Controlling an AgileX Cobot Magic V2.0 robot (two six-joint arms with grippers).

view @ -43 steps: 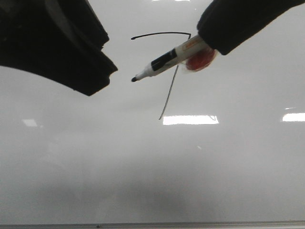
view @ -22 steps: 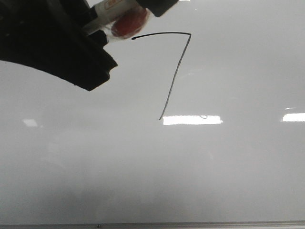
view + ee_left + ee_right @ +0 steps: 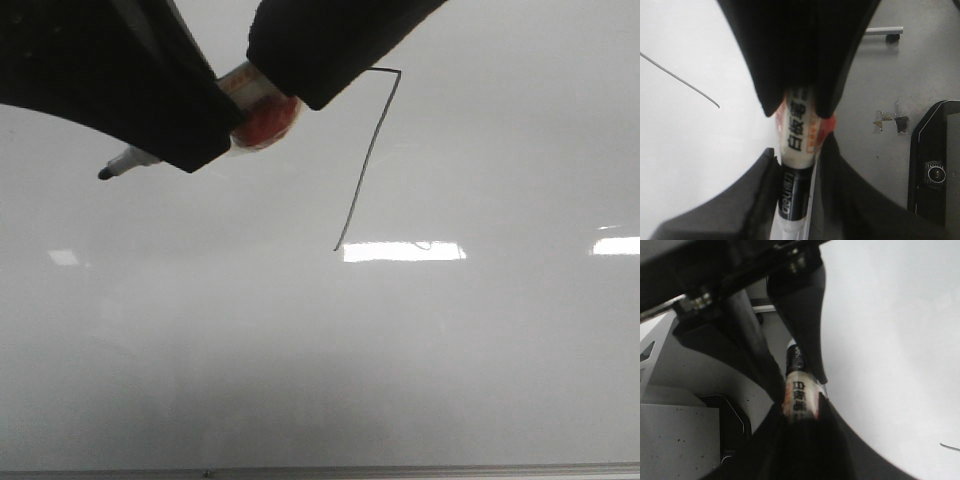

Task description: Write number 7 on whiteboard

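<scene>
Arms cross the top of the front view: the left end effector (image 3: 150, 110) and right end effector (image 3: 300, 60) both pinch one marker (image 3: 250, 120), tip (image 3: 104, 174) pointing left. Wrist views show its printed barrel. Right of them on the whiteboard (image 3: 400, 360), the number 7 (image 3: 365, 165) slants down-left, its bar mostly hidden.

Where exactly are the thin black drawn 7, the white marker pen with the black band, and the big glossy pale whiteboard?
number 7 (image 3: 368, 160), front view, on its slanted stem.
marker pen (image 3: 799, 130), left wrist view, on its white labelled barrel.
whiteboard (image 3: 420, 360), front view, on its bare lower surface.
</scene>
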